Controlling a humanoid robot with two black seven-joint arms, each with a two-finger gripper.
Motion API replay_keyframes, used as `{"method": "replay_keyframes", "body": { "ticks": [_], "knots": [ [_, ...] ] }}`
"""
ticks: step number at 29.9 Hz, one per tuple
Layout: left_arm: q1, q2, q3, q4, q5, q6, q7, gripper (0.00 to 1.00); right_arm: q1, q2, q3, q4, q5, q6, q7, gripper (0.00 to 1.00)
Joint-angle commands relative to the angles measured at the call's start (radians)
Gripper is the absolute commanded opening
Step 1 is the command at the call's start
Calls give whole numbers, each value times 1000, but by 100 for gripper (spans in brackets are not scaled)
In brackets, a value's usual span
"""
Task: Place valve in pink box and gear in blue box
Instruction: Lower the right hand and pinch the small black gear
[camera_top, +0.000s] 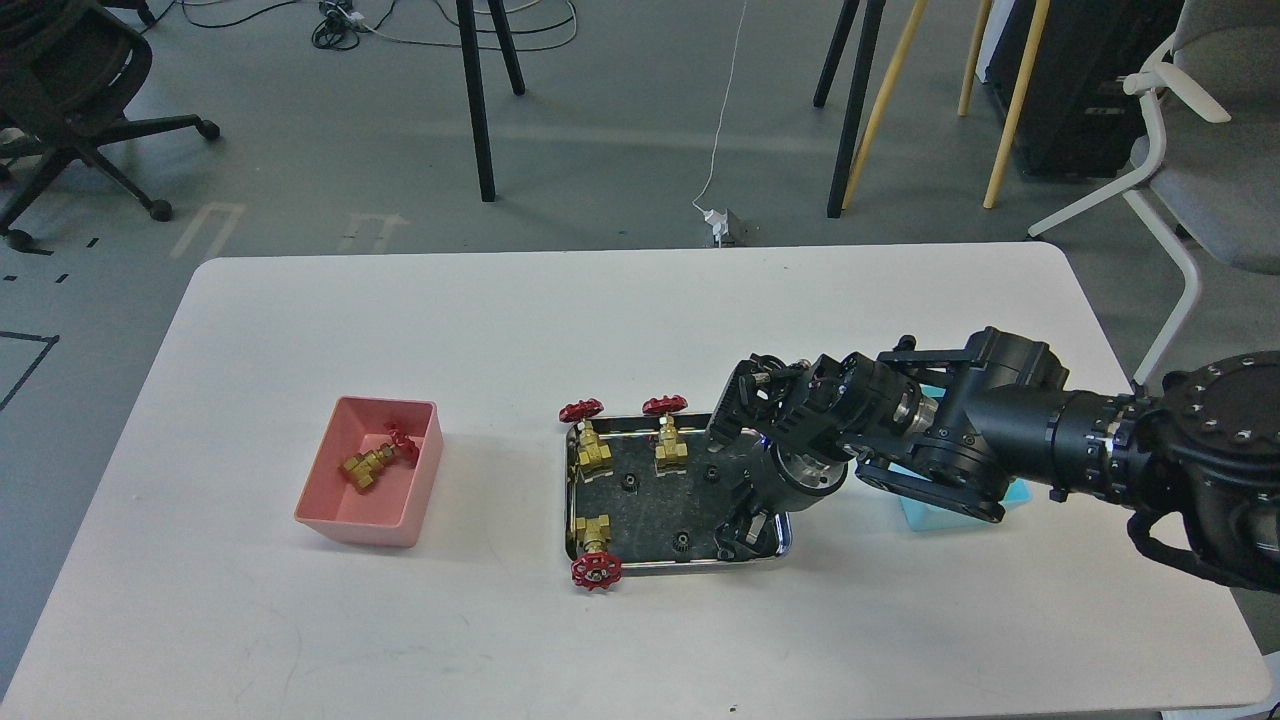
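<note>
A steel tray (660, 569) holds three valves (590, 443) (668, 438) (593, 552) with red handwheels. Three tiny black gears (630, 483) (681, 541) (711, 472) lie on its dark floor. A fourth valve (372, 463) lies in the pink box (358, 524) at the left. My right gripper (745, 532) points down into the tray's right end, near the gears. Its dark fingers cannot be told apart, and what is under them is hidden. The blue box (925, 516) is mostly hidden behind my right arm. My left gripper is out of view.
The white table (600, 320) ends just behind the tray area at the back and near the arm at the right. Chairs, stand legs and cables are on the floor beyond the table.
</note>
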Motion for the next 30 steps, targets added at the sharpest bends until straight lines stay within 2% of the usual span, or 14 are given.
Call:
{"method": "replay_keyframes", "body": {
  "ticks": [1, 9, 21, 30],
  "knots": [
    [-1, 0, 0, 0, 0, 0, 0, 98, 5, 1, -2, 2, 0, 0, 0, 39],
    [-1, 1, 0, 0, 0, 0, 0, 98, 13, 1, -2, 8, 0, 0, 0, 34],
    [0, 1, 0, 8, 0, 0, 0, 98, 15, 3, -15, 8, 2, 0, 0, 33],
    [0, 1, 0, 8, 0, 0, 0, 98, 15, 3, -15, 8, 2, 0, 0, 19]
  ]
}}
